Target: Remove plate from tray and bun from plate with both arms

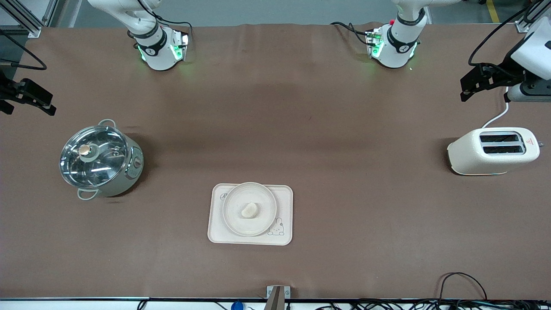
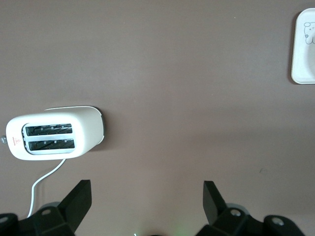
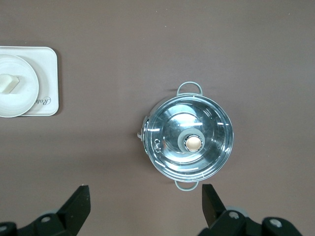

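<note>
The round cream-white plate (image 1: pixel 263 201) lies on the rectangular cream tray (image 1: pixel 285 199) with the rabbit drawing, near the middle of the table. The small pale bun (image 1: pixel 249 210) lies in the middle of the plate. Plate (image 3: pixel 17 96), bun (image 3: pixel 9 82) and tray (image 3: pixel 48 78) also show in the right wrist view. My right gripper (image 3: pixel 144 199) is open and empty, high over the table beside the pot; it shows at the front view's edge (image 1: pixel 43 103). My left gripper (image 2: pixel 146 196) is open and empty, high over the table near the toaster, and shows in the front view (image 1: pixel 469 88).
A lidded steel pot (image 1: pixel 100 159) stands toward the right arm's end of the table, also in the right wrist view (image 3: pixel 189 140). A cream toaster (image 1: pixel 493 150) with a white cord stands toward the left arm's end, also in the left wrist view (image 2: pixel 54 137). A tray corner (image 2: pixel 305 46) shows there.
</note>
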Controlling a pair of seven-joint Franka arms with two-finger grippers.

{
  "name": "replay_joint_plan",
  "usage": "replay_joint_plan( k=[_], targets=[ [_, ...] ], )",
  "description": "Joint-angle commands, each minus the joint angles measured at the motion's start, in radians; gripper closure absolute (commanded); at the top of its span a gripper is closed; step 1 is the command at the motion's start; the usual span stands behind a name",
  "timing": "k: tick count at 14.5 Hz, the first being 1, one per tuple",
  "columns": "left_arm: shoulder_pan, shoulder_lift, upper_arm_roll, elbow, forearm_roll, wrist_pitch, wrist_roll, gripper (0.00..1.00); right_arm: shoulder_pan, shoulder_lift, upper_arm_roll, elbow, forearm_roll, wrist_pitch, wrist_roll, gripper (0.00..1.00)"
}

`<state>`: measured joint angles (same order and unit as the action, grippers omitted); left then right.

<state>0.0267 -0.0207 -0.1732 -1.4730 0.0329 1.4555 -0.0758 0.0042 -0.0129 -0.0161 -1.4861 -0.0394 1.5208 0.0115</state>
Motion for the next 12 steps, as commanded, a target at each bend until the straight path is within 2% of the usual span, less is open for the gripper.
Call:
replay_joint_plan(
  k=[1,12],
  targets=[
    [0.001,-0.004,0.001,0.014,0.018,-0.021,0.007,0.00,0.003,-0.024,0.002,-0.026,-0.016,-0.002,0.010,0.00],
    [0.006,-0.005,0.006,0.014,0.015,-0.029,0.010,0.00,0.002,-0.024,0.002,-0.031,-0.013,-0.010,0.010,0.00]
  ],
)
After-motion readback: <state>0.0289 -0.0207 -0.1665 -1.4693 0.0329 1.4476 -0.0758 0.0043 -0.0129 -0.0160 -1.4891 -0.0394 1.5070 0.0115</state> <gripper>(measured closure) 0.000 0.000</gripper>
